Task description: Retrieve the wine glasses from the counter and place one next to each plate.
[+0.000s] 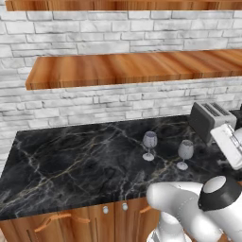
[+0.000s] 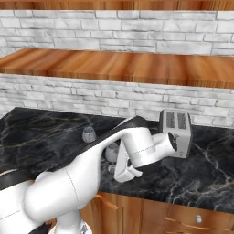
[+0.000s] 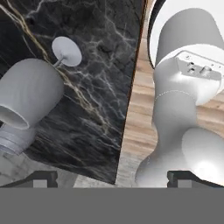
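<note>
The hand (image 3: 112,178) is wide open and holds nothing; in the hand view its two dark fingertips (image 3: 41,178) stand far apart at the bottom edge. In the right base view the hand (image 2: 129,172) hangs low over the front part of the counter (image 2: 201,178), just in front of the nearer wine glass (image 2: 112,153). This glass (image 3: 30,92) appears large at the left in the hand view, with its round foot (image 3: 67,50) on the black marble, off to one side of the gap between the fingers and not inside it.

The two wine glasses stand upright on the counter (image 1: 71,160), near each other: the left glass (image 1: 150,145) and the right glass (image 1: 185,154). A toaster (image 1: 210,119) stands behind them to the right.

The main risk is that the hand moves toward the glass while it is not centred. Then one finger probably strikes the bowl or the thin stem, and the glass tips over and rolls, perhaps against the second glass (image 2: 89,135). A grip too high on the round bowl can also let it slip. The counter edge is close, so a fallen glass could drop to the floor.
</note>
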